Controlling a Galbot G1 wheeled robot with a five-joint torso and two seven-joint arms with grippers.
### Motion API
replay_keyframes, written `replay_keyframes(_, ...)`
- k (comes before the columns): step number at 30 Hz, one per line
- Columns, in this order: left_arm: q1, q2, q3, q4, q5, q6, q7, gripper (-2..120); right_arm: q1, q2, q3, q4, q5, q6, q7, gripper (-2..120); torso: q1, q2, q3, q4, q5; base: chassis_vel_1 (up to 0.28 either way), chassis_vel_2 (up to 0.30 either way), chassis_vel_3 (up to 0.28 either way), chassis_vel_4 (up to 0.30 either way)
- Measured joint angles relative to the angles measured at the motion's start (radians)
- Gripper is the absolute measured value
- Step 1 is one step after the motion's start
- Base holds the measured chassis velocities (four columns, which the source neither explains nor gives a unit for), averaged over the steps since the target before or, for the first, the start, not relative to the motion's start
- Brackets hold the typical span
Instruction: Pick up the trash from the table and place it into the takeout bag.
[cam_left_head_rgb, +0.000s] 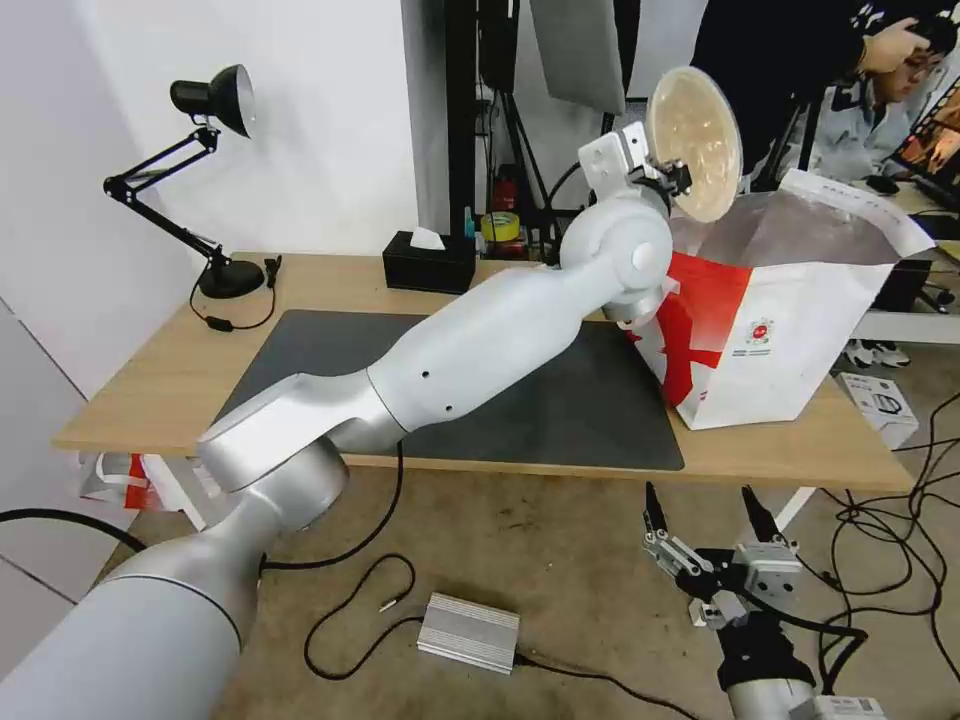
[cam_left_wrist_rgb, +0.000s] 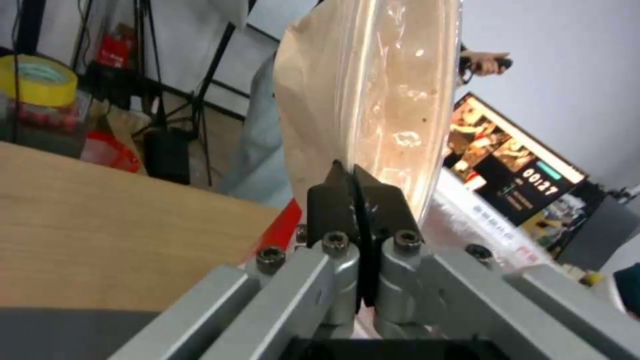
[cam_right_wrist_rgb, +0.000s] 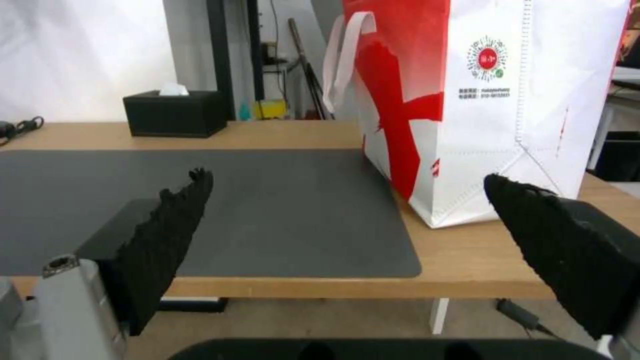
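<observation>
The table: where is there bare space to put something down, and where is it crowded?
The dark grey mat lies bare between the black tissue box and the takeout bag. The wood strip between the desk lamp and the mat is bare too, apart from the lamp's cord. It is crowded at the bag end, where the left end effector holds the beige pulp bowl above the bag's mouth.

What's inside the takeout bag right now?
Head view shows only silver foil lining at the open top of the takeout bag; its walls cover the bottom, so contents can't be told. The left hand holds the beige pulp bowl on edge above the opening.
</observation>
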Motion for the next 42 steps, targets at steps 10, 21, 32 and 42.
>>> replay_keyframes(10,0.014,0.001,0.027,0.025,0.002,0.0,0.03,0,0.0,0.0,0.0,0.0,0.0,0.0,0.0,100,0.0,0.0,0.0,0.0,0.0,0.0,0.0,0.0,0.0)
replay_keyframes(21,0.018,0.001,0.06,0.054,-0.001,0.003,0.065,0,0.0,0.0,0.0,0.0,0.0,0.0,0.0,100,0.0,0.0,0.0,0.0,0.0,0.0,0.0,0.0,0.0)
replay_keyframes(32,0.027,0.002,0.075,0.063,0.003,0.003,0.084,0,0.0,0.0,0.0,0.0,0.0,0.0,0.0,100,0.0,0.0,0.0,0.0,-0.0001,0.0,0.0,0.0,0.0)
replay_keyframes(42,0.033,0.008,0.109,0.029,0.073,0.004,0.096,0,0.0,0.0,0.0,0.0,0.0,0.0,0.0,100,0.0,0.0,0.0,0.0,0.0,0.0,0.0,0.0,0.0)
